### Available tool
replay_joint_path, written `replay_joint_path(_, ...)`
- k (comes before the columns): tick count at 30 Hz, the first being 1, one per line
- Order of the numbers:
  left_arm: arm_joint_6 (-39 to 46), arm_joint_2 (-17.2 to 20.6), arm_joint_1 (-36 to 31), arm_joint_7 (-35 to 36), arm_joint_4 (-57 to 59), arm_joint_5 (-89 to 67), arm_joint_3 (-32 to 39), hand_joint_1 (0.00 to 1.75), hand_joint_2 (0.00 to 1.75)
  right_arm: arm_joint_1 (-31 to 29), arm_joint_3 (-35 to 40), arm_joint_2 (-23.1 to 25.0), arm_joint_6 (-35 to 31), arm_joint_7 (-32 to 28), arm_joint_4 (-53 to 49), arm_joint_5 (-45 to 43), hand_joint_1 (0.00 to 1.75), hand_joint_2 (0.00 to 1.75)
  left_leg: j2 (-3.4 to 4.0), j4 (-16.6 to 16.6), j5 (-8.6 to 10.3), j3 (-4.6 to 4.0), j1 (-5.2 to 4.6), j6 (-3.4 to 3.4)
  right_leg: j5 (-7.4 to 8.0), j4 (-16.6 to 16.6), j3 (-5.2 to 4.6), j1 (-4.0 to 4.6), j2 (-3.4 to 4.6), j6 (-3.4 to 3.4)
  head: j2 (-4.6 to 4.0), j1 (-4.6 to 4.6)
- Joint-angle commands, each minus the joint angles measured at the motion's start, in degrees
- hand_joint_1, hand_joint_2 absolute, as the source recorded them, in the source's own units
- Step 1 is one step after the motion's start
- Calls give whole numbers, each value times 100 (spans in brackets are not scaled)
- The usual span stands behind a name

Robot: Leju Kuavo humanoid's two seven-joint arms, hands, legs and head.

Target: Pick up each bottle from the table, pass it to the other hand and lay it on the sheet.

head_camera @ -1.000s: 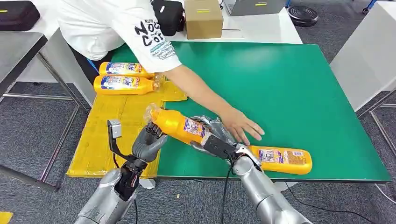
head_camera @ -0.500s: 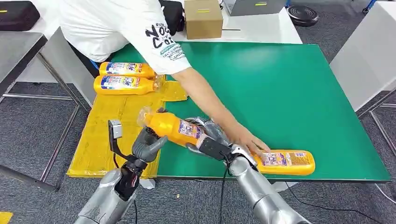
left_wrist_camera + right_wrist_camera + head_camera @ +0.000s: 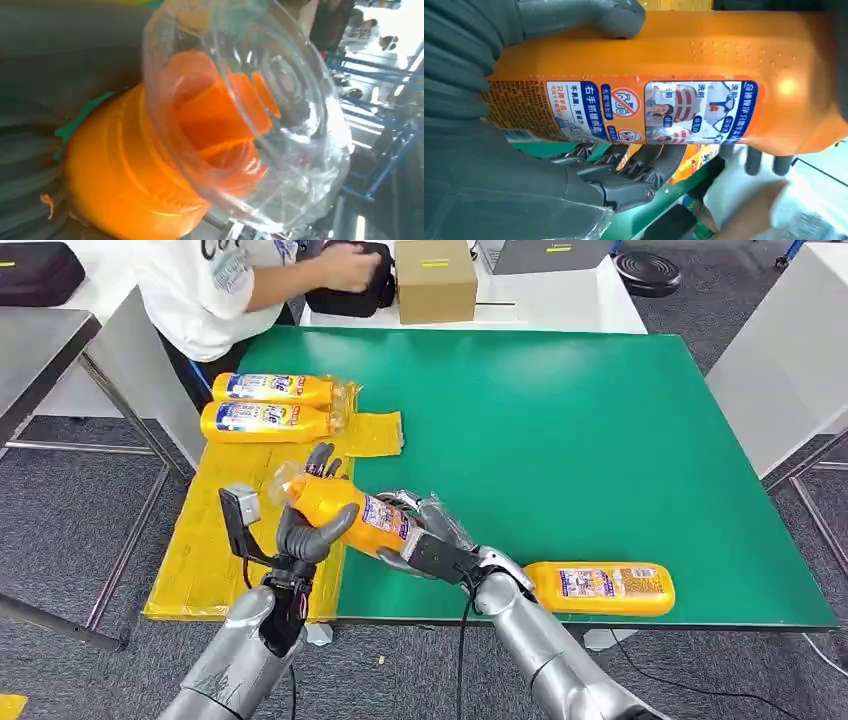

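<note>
Handing over above the table's near-left edge, the right hand (image 3: 425, 540) is clamping the orange bottle (image 3: 350, 510) while the left hand (image 3: 312, 525) is open round its neck; release should wait for firm grip.

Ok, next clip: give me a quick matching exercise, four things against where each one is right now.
Things:
1. held bottle
2. single bottle
3. pair of bottles
4. cardboard box

Places:
A. lying on the yellow sheet
B. on the white table beyond the green one
C. between the left hand and the right hand
D. lying at the near edge of the green table

Pairs: 1-C, 2-D, 3-A, 4-B
</note>
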Motion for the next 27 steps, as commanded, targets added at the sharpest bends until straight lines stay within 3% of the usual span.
replay_joint_path(1,274,-9,-629,-148,458,11,79,0,175,-146,577,-65,109,-74,472,75,175,175,-4,-2,-8,21,8,-11,-9,-2,23,9,-7,-11,0,0)
replay_joint_path(15,247,71,-596,-176,540,33,250,0,175,-90,495,-211,62,-15,483,133,175,175,-1,-2,-6,17,8,-10,-7,-4,20,8,-4,-9,0,2)
replay_joint_path(17,163,69,-584,-164,544,-15,192,0,175,-69,472,-236,39,-7,481,156,175,175,1,2,-19,45,15,-18,-19,-2,48,17,-4,-18,0,2)
replay_joint_path(22,-177,142,-593,-30,555,-412,-161,0,175,-29,367,-261,-9,20,355,200,175,175,-4,-2,-6,16,8,-10,-7,-4,20,9,-7,-8,0,0)
replay_joint_path(23,-106,165,-625,-68,567,-616,-254,96,175,-18,328,-266,-32,27,306,197,175,175,-4,1,-14,33,13,-14,-16,-3,38,14,-9,-13,0,2)
replay_joint_path(27,-105,161,-637,-67,563,-615,-251,96,175,-22,326,-269,-29,29,305,196,175,175,-3,0,-6,17,7,-10,-8,-1,18,8,-6,-9,0,2)
